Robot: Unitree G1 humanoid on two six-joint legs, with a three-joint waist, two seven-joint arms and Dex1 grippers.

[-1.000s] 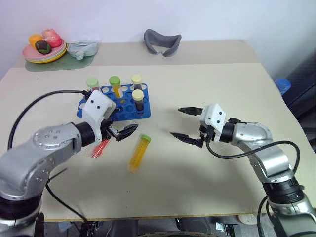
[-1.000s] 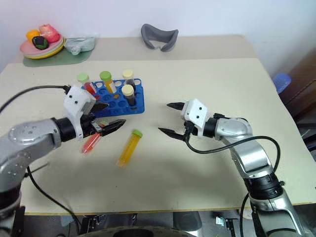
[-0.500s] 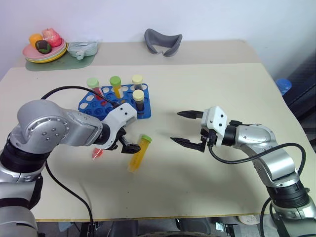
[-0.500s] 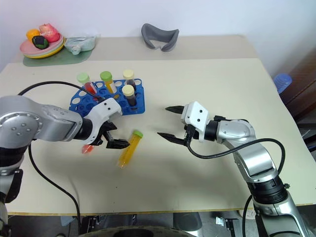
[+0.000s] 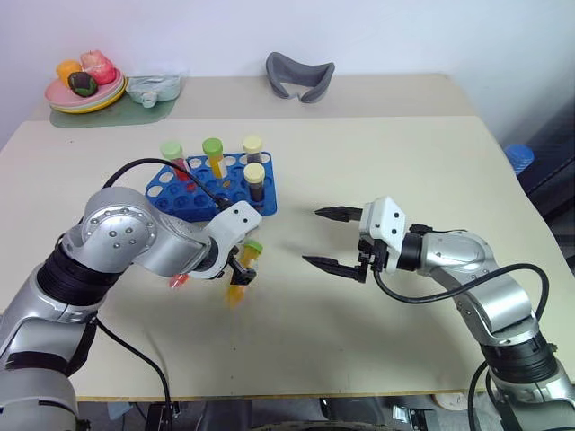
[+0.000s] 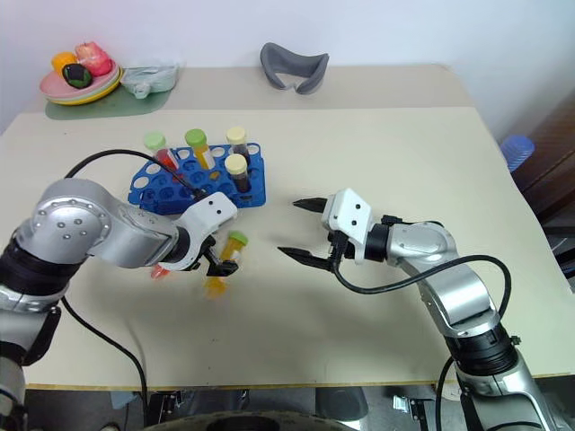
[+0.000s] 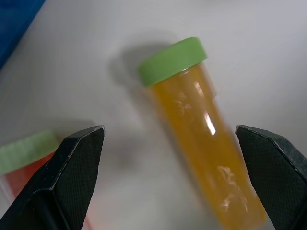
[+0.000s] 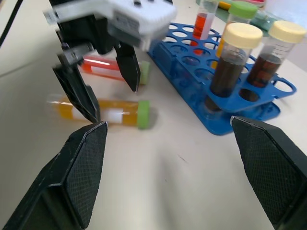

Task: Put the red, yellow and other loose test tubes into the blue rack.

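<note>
On the tabletop (image 5: 377,162), the left claw (image 5: 241,272) points down with fingers spread wide, straddling the lying orange-yellow tube (image 7: 201,143) without touching it. At its nine o'clock lies the red tube (image 8: 108,67), just beside. At twelve o'clock sits the blue rack (image 5: 193,193), with four capped tubes standing in it. At three o'clock, well apart, the right claw (image 5: 337,241) hovers spread wide, holding nothing.

Orange-yellow tube (image 7: 201,139) and red tube (image 8: 108,66) lie flat beside the blue rack (image 5: 175,193).
</note>
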